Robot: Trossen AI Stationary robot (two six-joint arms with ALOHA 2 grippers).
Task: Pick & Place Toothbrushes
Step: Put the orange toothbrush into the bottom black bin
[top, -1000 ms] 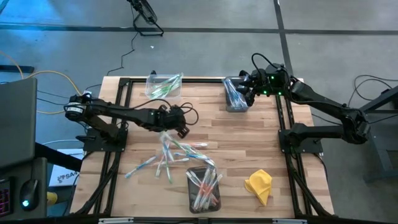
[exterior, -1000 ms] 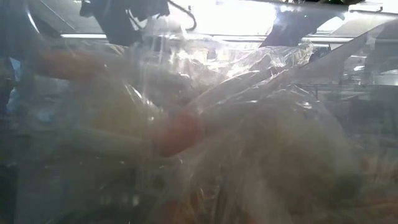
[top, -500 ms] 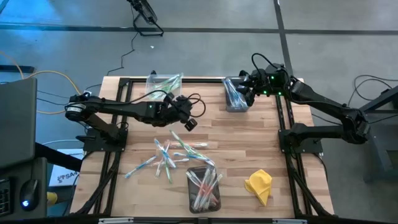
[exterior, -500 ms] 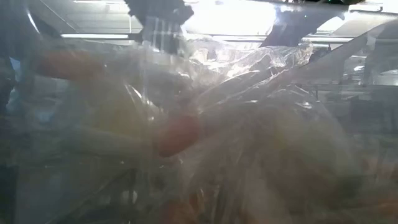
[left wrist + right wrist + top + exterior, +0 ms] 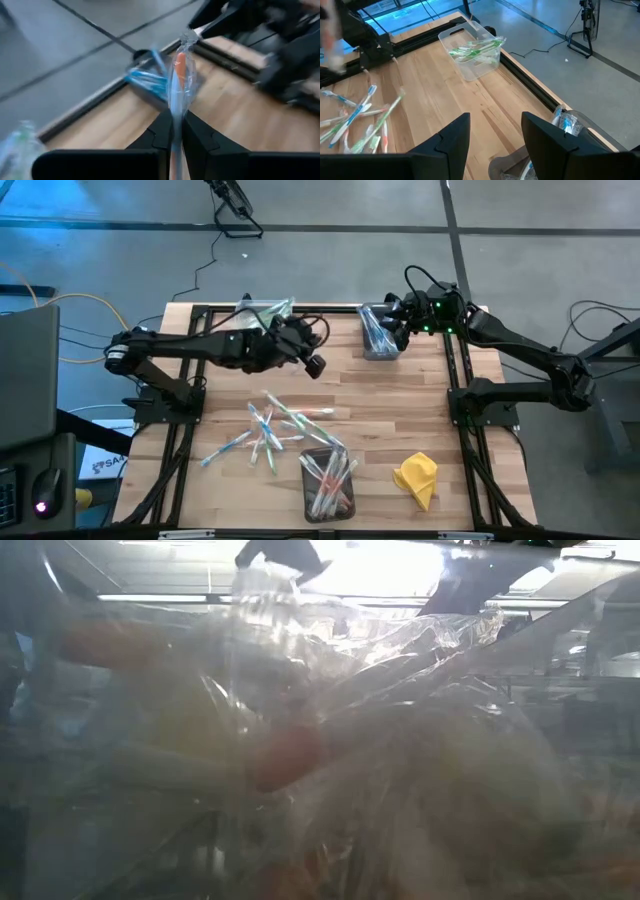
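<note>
Toothbrush (image 5: 179, 80) (wrapped) pinched by left gripper (image 5: 175, 131).

Overhead, table-level, two wrist cameras.

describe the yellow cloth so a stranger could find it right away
Start at the wooden table in the high view and go to the corner below the right arm's base. The yellow cloth lies crumpled there, right of the bin of toothbrushes; it is the only yellow, soft thing.

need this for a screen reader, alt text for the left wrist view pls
The left gripper is shut on a wrapped toothbrush with an orange-red accent, held upright above the wooden table. Behind it sits a clear bin of blue toothbrushes near the table edge.
</note>
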